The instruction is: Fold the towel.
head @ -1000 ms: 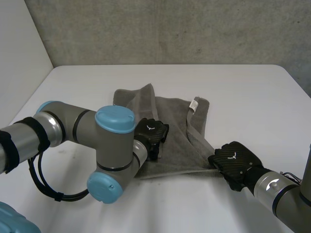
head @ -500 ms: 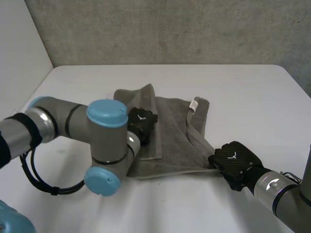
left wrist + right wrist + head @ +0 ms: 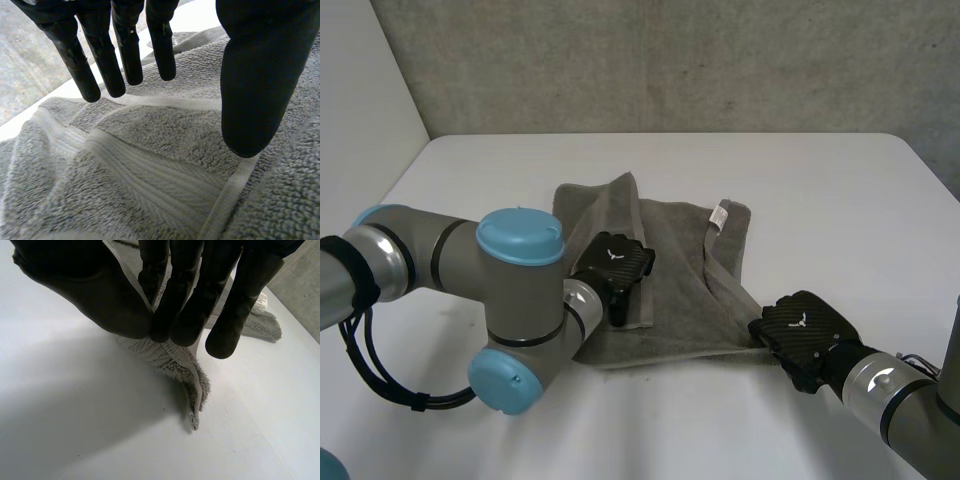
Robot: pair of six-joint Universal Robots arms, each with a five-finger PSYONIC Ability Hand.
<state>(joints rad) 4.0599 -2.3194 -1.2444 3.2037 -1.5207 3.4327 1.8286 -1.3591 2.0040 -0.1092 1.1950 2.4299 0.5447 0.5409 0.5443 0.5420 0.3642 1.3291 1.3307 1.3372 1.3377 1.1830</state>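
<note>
At bench [image 3: 840,190] middle, grey terry towel [image 3: 680,250] seen lying rumpled, partly folded, white label [image 3: 720,216] at far edge. Left hand [image 3: 612,268] held over towel's near-left part, fingers straight and spread, thumb apart; contact with cloth not to be told. Near-right corner pinched by right hand [image 3: 805,335] between thumb and fingers, corner tip drooping to bench. Towel judged soft, limp, light, not slippery: best taken at corners or hemmed edge; sag and bunching to be expected when lifted.

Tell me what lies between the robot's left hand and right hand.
The towel: in the head view its grey cloth runs from the left hand to the right hand.
</note>
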